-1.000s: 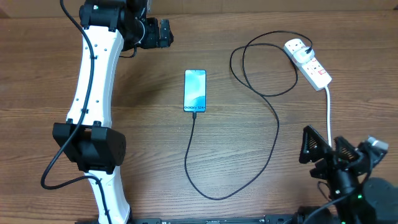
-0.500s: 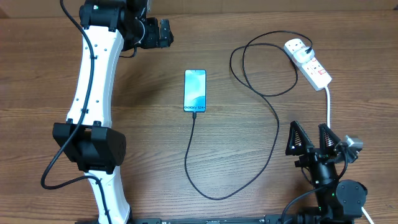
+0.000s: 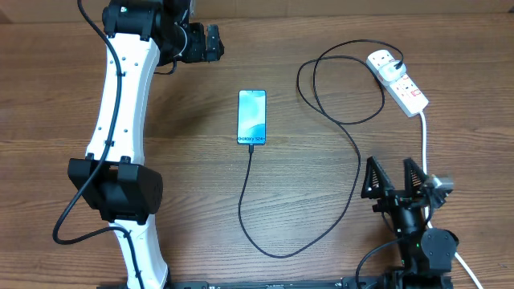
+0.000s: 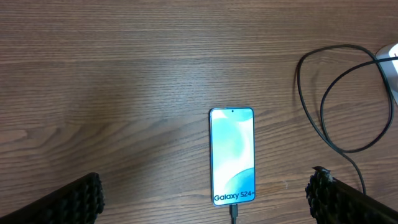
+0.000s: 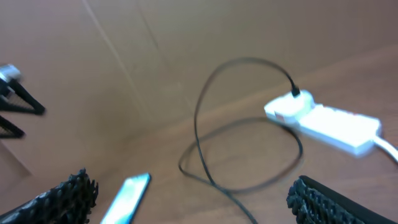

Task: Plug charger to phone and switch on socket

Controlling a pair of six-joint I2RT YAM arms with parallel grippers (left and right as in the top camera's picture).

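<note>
Right end effector (image 3: 390, 161) open, phone (image 3: 251, 117) apparently plugged

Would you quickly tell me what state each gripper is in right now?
Left gripper: open, holding nothing.
Right gripper: open, holding nothing.

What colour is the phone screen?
The phone screen is bright light blue, paler mid-screen; left wrist view shows it best.
</note>
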